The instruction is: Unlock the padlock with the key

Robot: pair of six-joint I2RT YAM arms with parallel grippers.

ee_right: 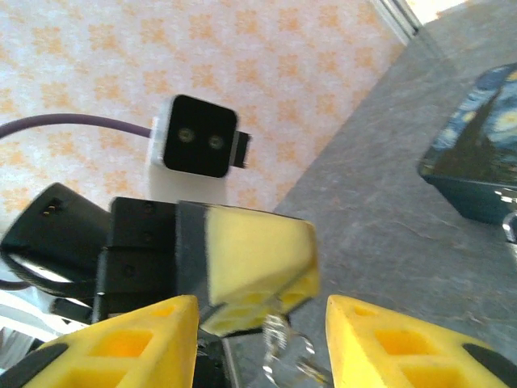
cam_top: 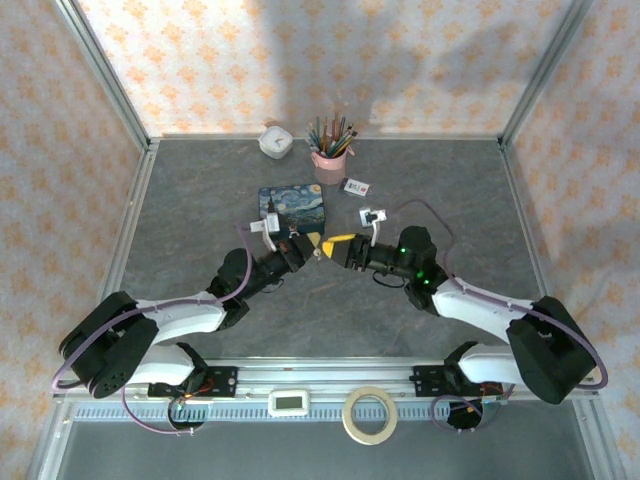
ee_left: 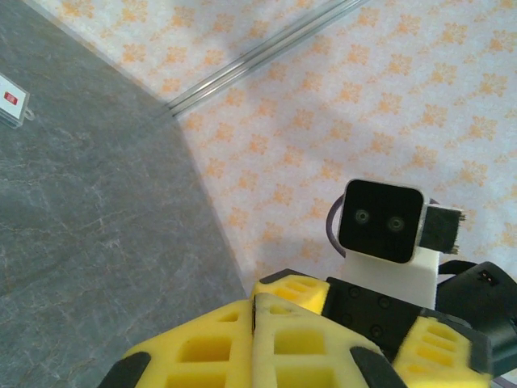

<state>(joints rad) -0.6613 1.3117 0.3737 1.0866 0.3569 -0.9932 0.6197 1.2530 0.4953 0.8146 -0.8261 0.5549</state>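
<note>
Surface: grey table (cam_top: 200, 200), grippers meeting near blue tin (cam_top: 291, 204).
Left gripper (ee_left: 254, 301): pressed together, pinching small silvery piece (ee_right: 283, 347); key or padlock shackle, cannot tell.
Right gripper (ee_right: 258, 303): spread either side of it, probably for handover.

Desk (cam_top: 180, 250): walls stand on its left, back and right; both arm bases sit at its near edge.
Tin (cam_top: 291, 204): on the desk, around the middle.
Pencil cup (cam_top: 328, 160): behind the tin, slightly right of it.
Small square object (cam_top: 275, 141): left of the cup, by the back wall.
Card (cam_top: 356, 187): just right of the tin, in front of the cup.
Left arm (cam_top: 190, 315): reaches from the near left towards the middle.
Right arm (cam_top: 480, 300): reaches from the near right towards the middle.
Left jaws, right jaws: tip to tip, just in front of the tin.
Tape roll (cam_top: 369, 414): on the near ledge, right of a small display (cam_top: 291, 402).
</note>
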